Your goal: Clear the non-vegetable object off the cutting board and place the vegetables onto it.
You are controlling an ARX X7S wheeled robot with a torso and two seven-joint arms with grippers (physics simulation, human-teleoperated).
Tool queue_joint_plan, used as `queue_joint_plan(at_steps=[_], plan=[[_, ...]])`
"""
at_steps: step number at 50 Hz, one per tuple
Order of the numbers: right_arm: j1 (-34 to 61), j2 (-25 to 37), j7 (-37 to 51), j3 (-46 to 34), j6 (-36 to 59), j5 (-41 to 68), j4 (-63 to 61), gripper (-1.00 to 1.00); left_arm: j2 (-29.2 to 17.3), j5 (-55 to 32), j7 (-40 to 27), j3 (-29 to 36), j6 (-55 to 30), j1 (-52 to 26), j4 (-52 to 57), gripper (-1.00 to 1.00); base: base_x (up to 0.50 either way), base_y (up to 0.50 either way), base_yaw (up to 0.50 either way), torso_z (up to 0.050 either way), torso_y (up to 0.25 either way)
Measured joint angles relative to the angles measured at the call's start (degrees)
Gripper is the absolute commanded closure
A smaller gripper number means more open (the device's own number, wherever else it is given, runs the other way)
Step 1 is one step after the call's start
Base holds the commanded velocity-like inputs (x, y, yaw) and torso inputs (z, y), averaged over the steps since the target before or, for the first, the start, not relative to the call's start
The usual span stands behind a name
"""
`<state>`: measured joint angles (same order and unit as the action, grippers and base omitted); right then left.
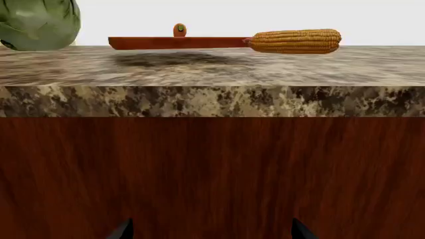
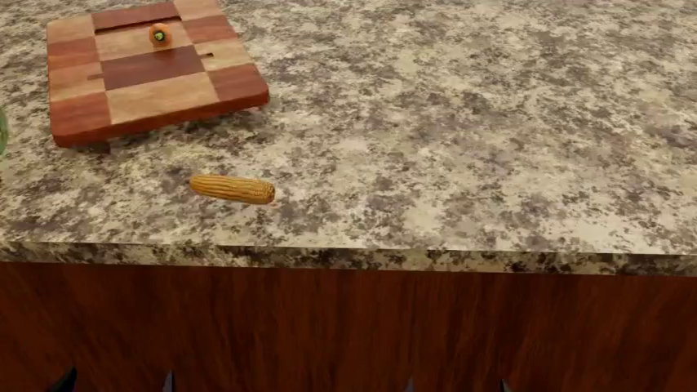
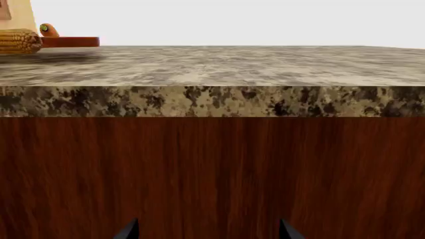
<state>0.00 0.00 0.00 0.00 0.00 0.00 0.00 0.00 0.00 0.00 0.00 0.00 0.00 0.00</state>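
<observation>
Presently both arms sit low in front of the dark wooden cabinet face (image 2: 348,327), below the edge of the speckled granite worktop (image 2: 458,122). Only dark fingertips show: the left end effector (image 1: 211,230) has its 2 tips spread well apart with nothing between them, and the right end effector (image 3: 209,229) shows the same released stance, also grasping nothing.

On the worktop, the checkered cutting board (image 2: 153,90) lies toward the far left in the head view, raised slightly above the surface. The small orange carrot-like piece (image 2: 159,34) rests on the board near its far edge, its green stub facing the camera.

The corn cob (image 2: 232,189) lies on the bare worktop, nearer the front edge than the board and apart from it. The artichoke (image 1: 39,22) sits on the worktop off the board's left side; in the head view only a green sliver shows at the left border, while the left wrist view shows its layered leaves clearly.

The right wrist view catches the cob's end, the carrot-like piece and a corner of the board at its far edge.
</observation>
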Motion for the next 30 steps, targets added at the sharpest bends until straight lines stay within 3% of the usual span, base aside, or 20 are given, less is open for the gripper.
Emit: queue_joint_plan(at_steps=[20,30], plan=[[0.3,2.4,2.9,-3.1,2.3,0.9,-1.6,-1.00,-2.1,-4.0,-2.6,1.6,-1.9,0.0,1.6,-1.00,0.00,0.00,0.00,0.000,0.000],[2.5,3.9,3.7,-5.4,18.9,-0.1,-16.5,-1.00,-5.4,-9.5,-4.1,0.5,-16.2,0.0,15.0,-1.00,0.00,0.00,0.00,0.000,0.000]])
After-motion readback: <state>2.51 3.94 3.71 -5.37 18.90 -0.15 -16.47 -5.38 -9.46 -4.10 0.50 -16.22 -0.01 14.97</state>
